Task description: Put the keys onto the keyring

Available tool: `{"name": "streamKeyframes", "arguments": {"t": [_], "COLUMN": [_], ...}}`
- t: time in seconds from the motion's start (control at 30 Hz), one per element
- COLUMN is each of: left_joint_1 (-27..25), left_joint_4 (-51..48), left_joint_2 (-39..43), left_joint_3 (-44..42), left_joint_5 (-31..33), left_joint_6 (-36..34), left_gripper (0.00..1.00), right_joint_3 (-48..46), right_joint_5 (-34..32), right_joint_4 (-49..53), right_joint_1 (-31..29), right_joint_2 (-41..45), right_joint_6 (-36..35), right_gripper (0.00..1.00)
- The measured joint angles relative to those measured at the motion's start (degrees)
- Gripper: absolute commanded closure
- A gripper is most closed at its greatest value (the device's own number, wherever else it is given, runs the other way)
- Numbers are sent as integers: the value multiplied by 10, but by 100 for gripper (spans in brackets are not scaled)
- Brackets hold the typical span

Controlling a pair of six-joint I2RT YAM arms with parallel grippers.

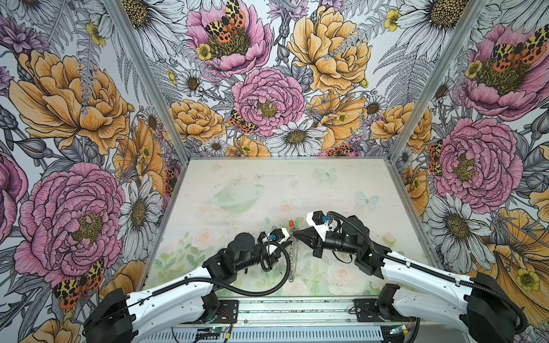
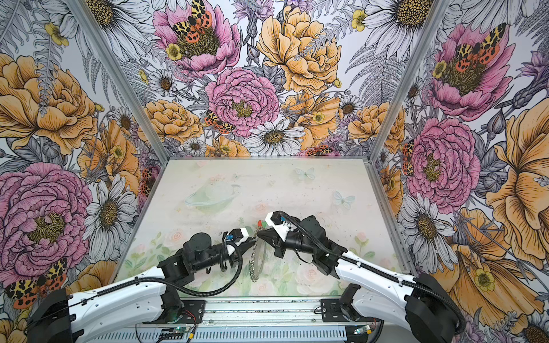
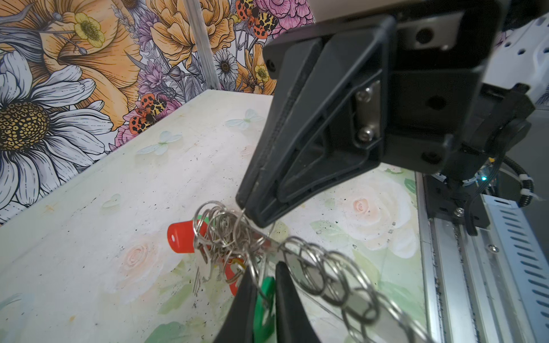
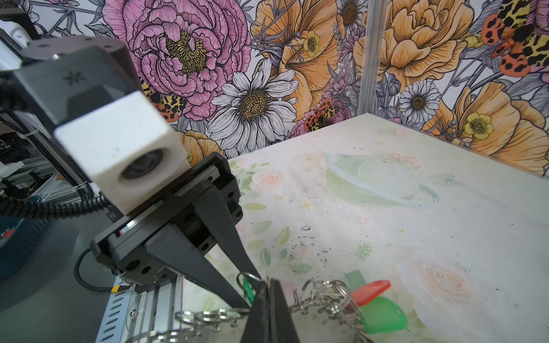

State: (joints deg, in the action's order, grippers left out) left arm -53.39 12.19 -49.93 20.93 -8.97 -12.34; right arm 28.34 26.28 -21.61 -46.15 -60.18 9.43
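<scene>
My right gripper is clamped tight on the keyring, held just toward 6 o'clock of the table's centre. My left gripper is slightly open around a green-tagged key. The other keys bunch at the hoop's 12 o'clock end.

Both top views looked steeply down from high above arm bases, far off, sharing whole table. Wrist cameras sat close behind own fingers, facing each other (left gripper opposite right gripper), sharing keyring.
</scene>
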Motion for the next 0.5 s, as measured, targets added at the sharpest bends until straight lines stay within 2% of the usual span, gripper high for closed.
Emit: {"name": "streamKeyframes", "arguments": {"t": [0.2, 0.37, 0.5], "left_joint_1": [1, 7, 7], "left_joint_4": [1, 10, 13], "left_joint_2": [21, 62, 66], "left_joint_3": [-4, -12, -12], "left_joint_5": [-2, 2, 6], "left_joint_6": [5, 19, 24], "left_gripper": [64, 62, 65], "right_joint_3": [0, 0, -1], "right_joint_5": [-2, 5, 20], "right_joint_4": [-12, -11, -14], "right_joint_1": [0, 0, 0], "right_joint_2": [0, 0, 0], "right_joint_6": [0, -3, -5], "right_gripper": [100, 100, 100]}}
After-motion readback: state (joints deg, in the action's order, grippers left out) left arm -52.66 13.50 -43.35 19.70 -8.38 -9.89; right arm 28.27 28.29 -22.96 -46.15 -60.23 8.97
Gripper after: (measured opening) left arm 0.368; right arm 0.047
